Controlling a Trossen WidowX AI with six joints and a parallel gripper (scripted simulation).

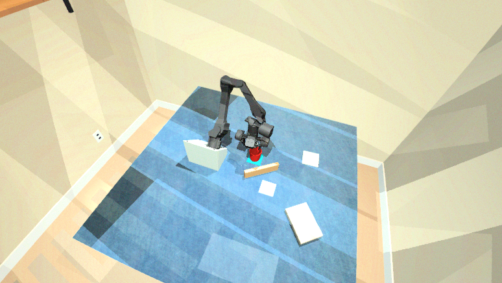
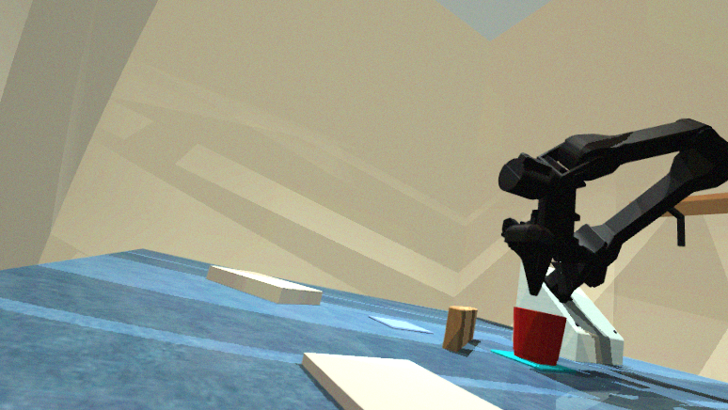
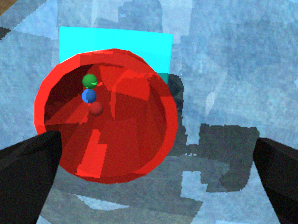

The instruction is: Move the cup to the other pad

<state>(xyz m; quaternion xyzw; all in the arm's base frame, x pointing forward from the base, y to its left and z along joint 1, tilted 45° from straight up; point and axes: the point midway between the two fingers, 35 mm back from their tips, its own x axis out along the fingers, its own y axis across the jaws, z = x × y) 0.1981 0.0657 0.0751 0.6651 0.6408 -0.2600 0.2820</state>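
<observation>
On cyan pad (image 2: 530,362) sits red cup (image 2: 537,335), upright, w/ marbles (image 3: 91,94) inside. Hand (image 2: 547,292) just above rim, fingers spread wide, gripping nothing.

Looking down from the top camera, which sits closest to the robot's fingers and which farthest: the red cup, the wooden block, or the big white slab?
1. Red cup, directly beneath the open gripper, on the cyan pad.
2. Wooden block, just past the cup, toward the viewer.
3. Big white slab, far off toward the lower right of the blue mat.
</observation>
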